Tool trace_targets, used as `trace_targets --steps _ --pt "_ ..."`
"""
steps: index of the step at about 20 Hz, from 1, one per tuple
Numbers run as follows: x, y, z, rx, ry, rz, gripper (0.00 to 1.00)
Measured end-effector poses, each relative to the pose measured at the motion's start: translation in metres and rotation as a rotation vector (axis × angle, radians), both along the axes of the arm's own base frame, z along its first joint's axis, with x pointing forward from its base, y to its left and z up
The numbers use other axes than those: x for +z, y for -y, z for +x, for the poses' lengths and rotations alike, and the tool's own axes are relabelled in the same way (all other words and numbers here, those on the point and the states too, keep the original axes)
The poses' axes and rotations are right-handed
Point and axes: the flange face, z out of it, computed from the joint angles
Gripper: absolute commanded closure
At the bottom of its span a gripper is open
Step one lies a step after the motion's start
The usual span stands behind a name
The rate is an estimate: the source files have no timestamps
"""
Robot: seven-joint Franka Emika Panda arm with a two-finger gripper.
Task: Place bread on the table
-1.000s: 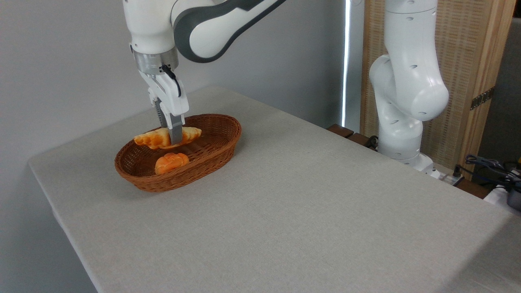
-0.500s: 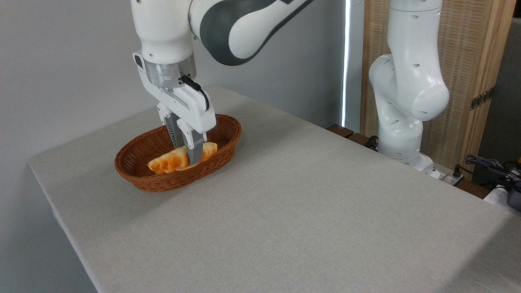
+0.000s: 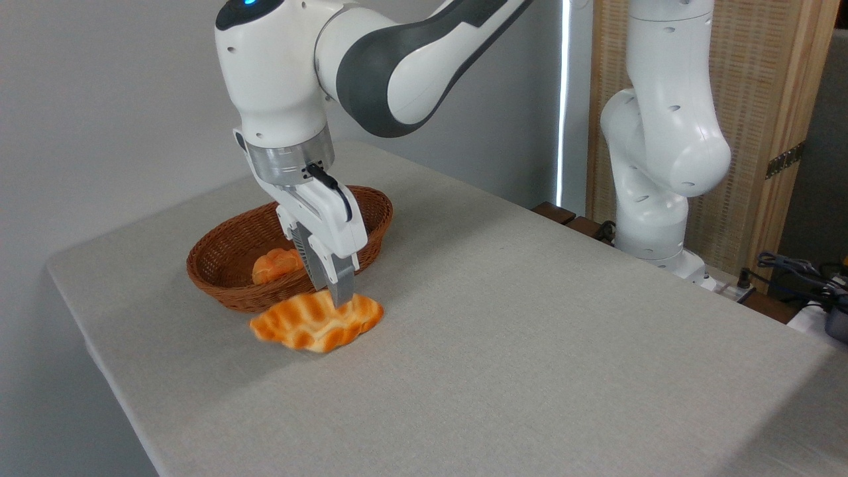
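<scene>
While the gripper [image 3: 338,299] releases the bread [image 3: 317,322] from directly above, the loaf lies crosswise beneath it, long axis left-right, just outside the basket [image 3: 218,278]. It seems to touch the table [image 3: 497,331], though contact is unclear.

Bread [image 3: 318,322]: formerly held above the basket [image 3: 218,281] interior, now outside it, low over the desk [image 3: 503,331] just in front of the basket's near rim, braided top facing the camera. Gripper [image 3: 336,301]: shifted forward and down with the loaf, fingers [image 3: 342,286] now opening to release it. Small round bun [image 3: 275,264]: hidden half a second ago, visible again inside the basket.
</scene>
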Motion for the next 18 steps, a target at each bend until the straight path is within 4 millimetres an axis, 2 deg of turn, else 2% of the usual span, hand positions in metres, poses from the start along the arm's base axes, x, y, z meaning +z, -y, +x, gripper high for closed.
trace_targets --steps 3,5,10,13,18 --pt "0.001 0.000 0.000 -0.002 0.002 0.003 0.00" --pt "0.008 0.001 0.002 -0.003 0.017 0.000 0.00" --pt "0.064 0.007 0.011 -0.004 0.125 -0.023 0.00" --pt "0.083 0.008 0.015 0.041 0.171 -0.025 0.00" --pt "0.090 0.008 0.019 0.112 0.210 0.025 0.00"
